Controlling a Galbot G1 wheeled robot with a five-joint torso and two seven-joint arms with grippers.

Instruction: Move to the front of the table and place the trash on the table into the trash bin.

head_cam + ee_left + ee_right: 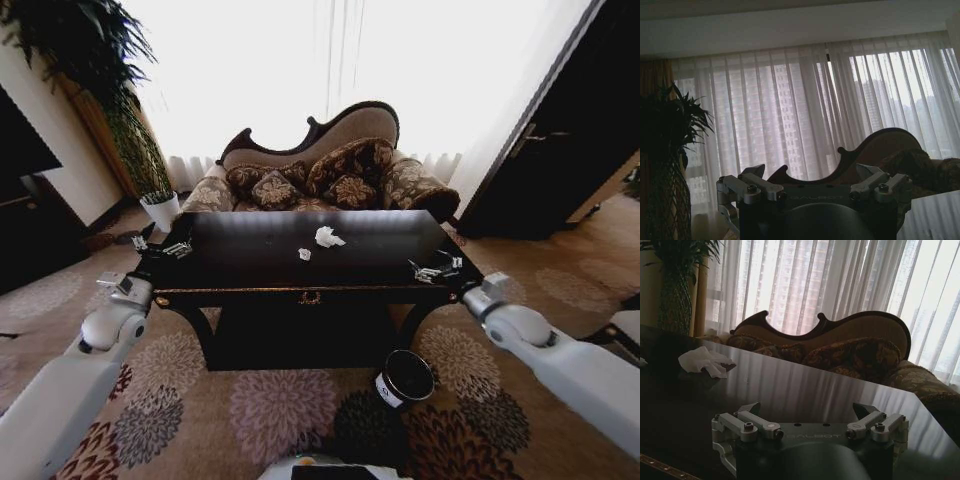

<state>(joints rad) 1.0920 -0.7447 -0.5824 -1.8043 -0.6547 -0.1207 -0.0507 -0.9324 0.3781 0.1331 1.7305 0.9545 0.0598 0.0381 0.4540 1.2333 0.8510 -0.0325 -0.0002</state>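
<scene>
Robot stood at front of tabletop (250,250), driving step apparently done, picking not begun. Left claw (165,244) wide open, empty, over left corner. Right claw (437,268) wide open, empty, over right edge. Trash bin (405,378) on carpet below right claw. Paper wad (328,236) and smaller scrap (304,254) lay between claws, well apart from both. Next: reach to wad. Can and bottle pieces not made out.

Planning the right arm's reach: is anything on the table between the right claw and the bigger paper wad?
Nothing visible. The right claw hovers open at the table's right end, and only bare glossy tabletop lies between it and the paper wad.
</scene>
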